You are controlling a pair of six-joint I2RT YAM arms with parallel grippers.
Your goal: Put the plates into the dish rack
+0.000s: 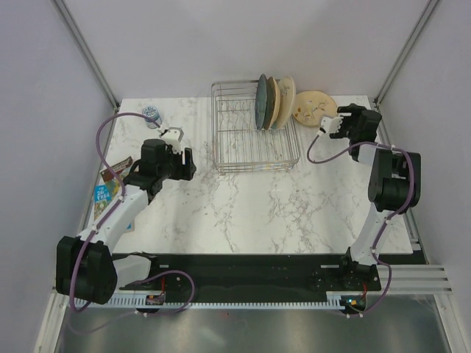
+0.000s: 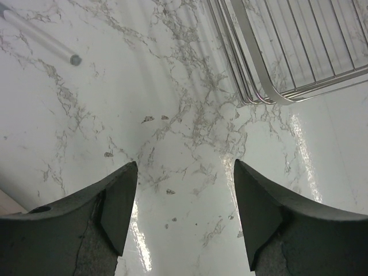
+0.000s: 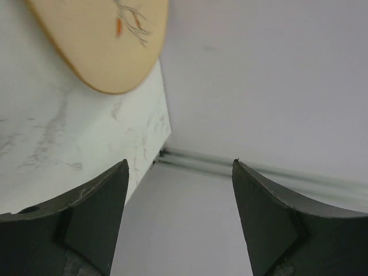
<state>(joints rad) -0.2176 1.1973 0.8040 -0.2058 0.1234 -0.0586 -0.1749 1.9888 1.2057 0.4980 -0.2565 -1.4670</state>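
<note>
1. A table (image 1: 243,213) with a glossy white top veined in grey, like marble, is seen under both arms. Light is reflected on it in the left wrist view.
2. The dish rack (image 1: 235,143), a rectangular basket of thin silver wire with rounded corners, is set at the far middle of the table.
3. Three round plates are stood on edge, close together, in the right end of the rack. A dark teal-grey plate (image 1: 261,103) is placed leftmost and a cream plate (image 1: 286,99) rightmost. The middle plate (image 1: 273,104) appears cream, though edge-on this cannot be told surely.
4. A fourth, cream-tan plate (image 1: 313,108) marked with small sprigs is laid flat on the table just beside the rack's right side, near the far right corner.
5. The right gripper (image 3: 180,161) is held just beside that flat plate's near rim. Its dark fingers are spread and nothing is gripped between them.
6. The left gripper (image 2: 185,162) is likewise spread and empty, over bare marble near the rack's near left corner.
7. Printed packets (image 1: 112,176) are laid at the table's left edge, well apart from the rack.
8. A small round grey-blue object (image 1: 152,113) is seen at the far left.
</note>
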